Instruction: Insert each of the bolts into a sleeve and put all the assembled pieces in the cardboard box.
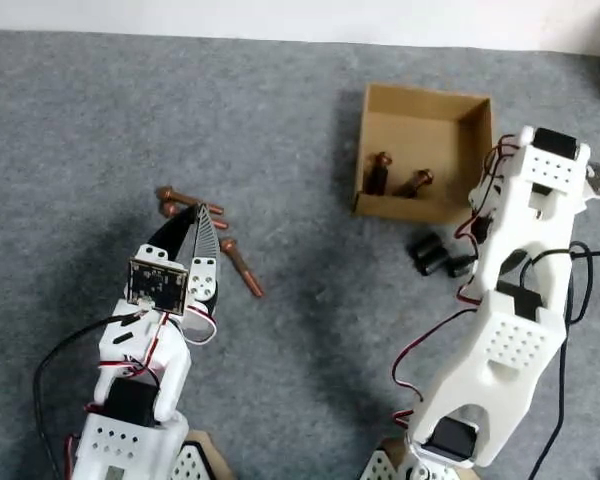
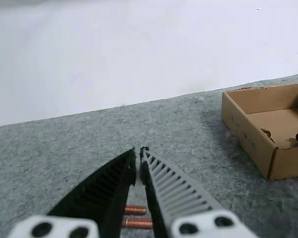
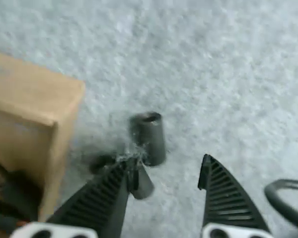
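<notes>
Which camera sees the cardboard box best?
The high view: it looks down on the whole cardboard box, with two assembled pieces inside. The left wrist view cuts it off at the picture's edge; the right wrist view catches one outer corner.

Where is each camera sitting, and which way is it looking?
High view: above the table, looking down on bolts, box, sleeves; left arm and right arm show.
Left wrist view: on the left arm, facing across the table towards the box; its shut left gripper shows, bolts beneath.
Right wrist view: on the right arm, facing down at the sleeves beside the box; its open right gripper shows.
Shared: all three see the box.
</notes>
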Tool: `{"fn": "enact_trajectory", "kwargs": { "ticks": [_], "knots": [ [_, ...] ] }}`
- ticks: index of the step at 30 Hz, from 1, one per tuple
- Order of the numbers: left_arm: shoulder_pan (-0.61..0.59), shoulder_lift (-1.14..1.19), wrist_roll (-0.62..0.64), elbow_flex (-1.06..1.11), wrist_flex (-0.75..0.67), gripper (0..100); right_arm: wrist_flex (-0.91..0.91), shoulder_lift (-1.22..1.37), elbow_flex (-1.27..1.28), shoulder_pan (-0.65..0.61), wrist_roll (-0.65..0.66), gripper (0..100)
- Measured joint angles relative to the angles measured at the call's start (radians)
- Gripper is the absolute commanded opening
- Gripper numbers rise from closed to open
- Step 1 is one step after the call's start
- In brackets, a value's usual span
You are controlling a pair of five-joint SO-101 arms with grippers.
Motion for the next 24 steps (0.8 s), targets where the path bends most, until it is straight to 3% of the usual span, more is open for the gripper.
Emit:
{"fn": "enact_trajectory", "kwargs": {
  "ticks": [8, 19, 23, 24],
  "knots": [
    [0.0, 0.0, 0.0, 0.0, 0.0, 3, -0.098, 0.149, 0.035, -0.002, 0.0, 19.2],
    [0.0, 0.0, 0.0, 0.0, 0.0, 3, -0.101, 0.244, 0.018, -0.018, 0.0, 18.0],
    [0.0, 0.0, 0.0, 0.0, 0.0, 3, -0.101, 0.244, 0.018, -0.046, 0.0, 0.0],
    [0.0, 0.0, 0.0, 0.0, 0.0, 3, -0.1, 0.244, 0.018, -0.051, 0.0, 0.6]
  ]
}}
